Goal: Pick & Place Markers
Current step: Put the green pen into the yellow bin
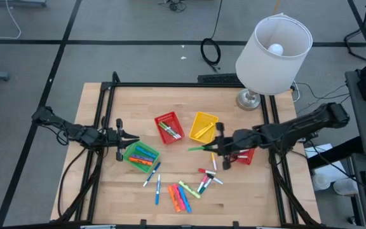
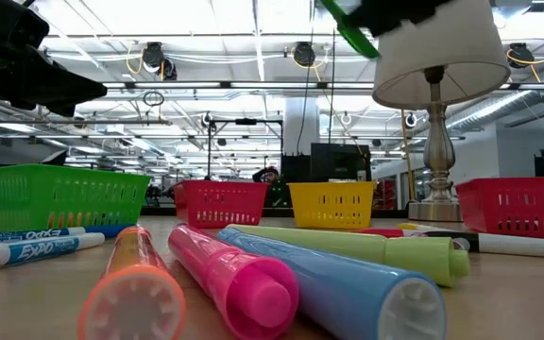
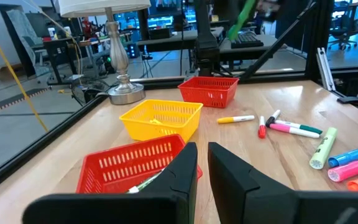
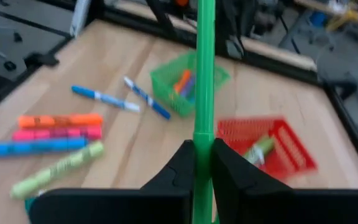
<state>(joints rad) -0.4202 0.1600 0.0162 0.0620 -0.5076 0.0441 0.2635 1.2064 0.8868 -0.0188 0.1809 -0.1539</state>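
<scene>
My right gripper hangs above the table's middle, shut on a green marker that juts toward the table's left. Several more markers lie loose near the front edge; others lie in the green basket and the red basket. The yellow basket stands beside the red one. My left gripper waits at the table's left, beside the green basket. It is shut to a thin slit with nothing in it. My right gripper pinches the green marker between its two fingers, on the marker's rear part. The marker lies along the fingers, and its long part sticks out forward past the fingertips. The gripper points toward the table's left, slanting slightly down. The marker is lifted clear of the table.
A second red basket sits under my right arm. A lamp with a white shade stands at the far right corner. A black frame borders the table. Bare wood lies between the baskets and the loose markers.
</scene>
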